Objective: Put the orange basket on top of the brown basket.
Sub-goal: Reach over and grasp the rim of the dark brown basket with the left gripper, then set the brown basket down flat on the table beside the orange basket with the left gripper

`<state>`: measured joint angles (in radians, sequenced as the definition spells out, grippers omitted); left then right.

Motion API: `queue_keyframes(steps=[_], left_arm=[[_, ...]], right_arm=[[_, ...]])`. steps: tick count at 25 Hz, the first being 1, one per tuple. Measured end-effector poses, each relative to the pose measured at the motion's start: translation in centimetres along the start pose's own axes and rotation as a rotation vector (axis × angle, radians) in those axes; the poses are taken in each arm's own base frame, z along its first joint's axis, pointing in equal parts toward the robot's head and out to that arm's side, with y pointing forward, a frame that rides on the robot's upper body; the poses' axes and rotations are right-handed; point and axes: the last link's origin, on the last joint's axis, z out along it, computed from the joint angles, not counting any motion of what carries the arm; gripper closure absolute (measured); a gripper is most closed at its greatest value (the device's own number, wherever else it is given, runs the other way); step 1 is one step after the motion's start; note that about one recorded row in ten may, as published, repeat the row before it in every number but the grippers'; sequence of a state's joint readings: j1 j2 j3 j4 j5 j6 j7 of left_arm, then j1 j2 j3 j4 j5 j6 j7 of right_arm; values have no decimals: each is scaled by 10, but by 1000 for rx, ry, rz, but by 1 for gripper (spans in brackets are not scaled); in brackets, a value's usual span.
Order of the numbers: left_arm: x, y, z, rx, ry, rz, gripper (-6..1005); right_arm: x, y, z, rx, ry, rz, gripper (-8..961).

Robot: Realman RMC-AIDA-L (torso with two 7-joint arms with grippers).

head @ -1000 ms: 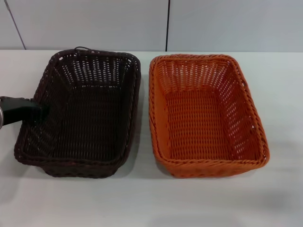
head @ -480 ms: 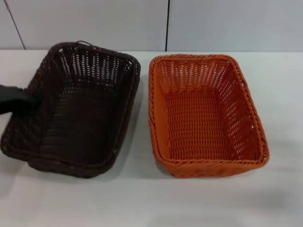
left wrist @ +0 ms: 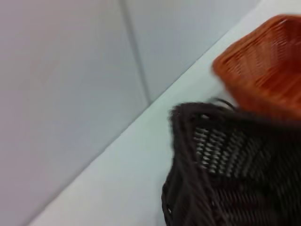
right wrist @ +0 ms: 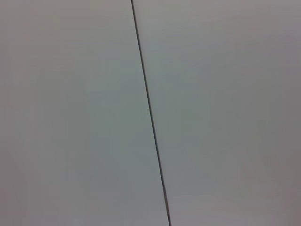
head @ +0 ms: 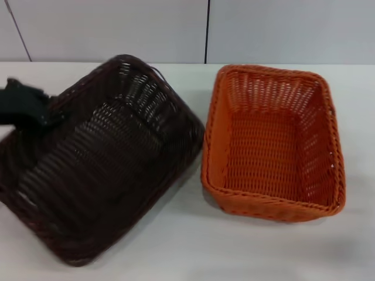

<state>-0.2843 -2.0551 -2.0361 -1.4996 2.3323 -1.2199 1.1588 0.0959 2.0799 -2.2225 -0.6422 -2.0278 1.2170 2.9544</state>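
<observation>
Left hand (head: pixel 26 108): black, at the far-left edge of the head view, meeting the left long rim of the brown basket; closed on that rim, which rides high with it.
Brown basket (head: pixel 102 158): very dark woven rectangle, tilted, its left side raised and its opening turned toward the camera and to the right; skewed so that one far corner points toward the orange basket. Its lower right edge sits at the surface. In the left wrist view the braided rim and openwork wall (left wrist: pixel 221 169) fill the lower right part of the picture.
Orange basket (head: pixel 272 143): bright orange woven rectangle, upright on the surface, right of the brown basket, opening up. Slightly rotated against the surface edge. Its near-left wall lies just beside the brown basket's right corner; whether the two touch cannot be told. In the left wrist view one orange corner (left wrist: pixel 263 66) shows beyond the dark rim.
Stacking state: the two baskets stand side by side; the orange one is not on the brown one.
Surface (head: pixel 187 246): pale, plain, carrying both baskets.
Wall (head: pixel 117 29): light grey panels behind the surface, with a dark vertical seam (head: pixel 207 32); the right wrist view shows only such panels and a seam (right wrist: pixel 150 117).
Right hand: not seen in any view.
</observation>
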Motion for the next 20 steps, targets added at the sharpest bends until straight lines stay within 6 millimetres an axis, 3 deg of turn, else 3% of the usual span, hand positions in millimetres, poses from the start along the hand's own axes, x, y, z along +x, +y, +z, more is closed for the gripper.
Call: queue_keyframes(steps=[1,3,10,13,20], left_arm=[[17,-6,-13,-79,48,111,752],[26,-12,-18,-99,68,153,754],[39,-24,-19,-156,76,267,804],[56,-22,-3,-243,96,324,820],[67,-16,17,-282,124,360,824]], right_arm=[[0,0,0,0,0,0,245],[0,1,0,0,0,2,245],[1,1,-3,-2,4,3,245],[1,1,-3,-1,5,4,245],[2,0,-5,2,7,3,246]])
